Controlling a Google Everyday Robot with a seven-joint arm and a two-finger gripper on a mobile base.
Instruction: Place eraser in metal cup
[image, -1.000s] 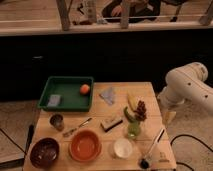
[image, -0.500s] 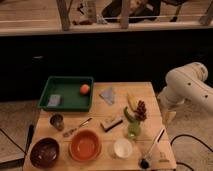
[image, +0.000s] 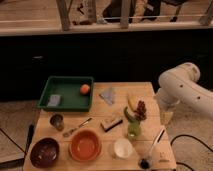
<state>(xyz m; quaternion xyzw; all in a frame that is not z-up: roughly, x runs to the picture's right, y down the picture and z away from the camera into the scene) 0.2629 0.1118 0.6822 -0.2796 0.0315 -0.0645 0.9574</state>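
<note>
step: preparing grasp | gripper (image: 166, 117) hanging beside counter's (image: 150, 92) right edge, fingers spread, empty | eraser (image: 111, 123) lying mid-counter, metal cup (image: 56, 120) standing far left | next: reaching in, straddling eraser

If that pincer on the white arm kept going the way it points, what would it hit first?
The pincer hangs pointing down by the right edge of the table. Straight on, it would likely meet that edge or the floor beside it; depth is unclear.

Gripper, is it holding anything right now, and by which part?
Nothing is held. The gripper hangs open right of the table; the eraser lies on it.
</note>
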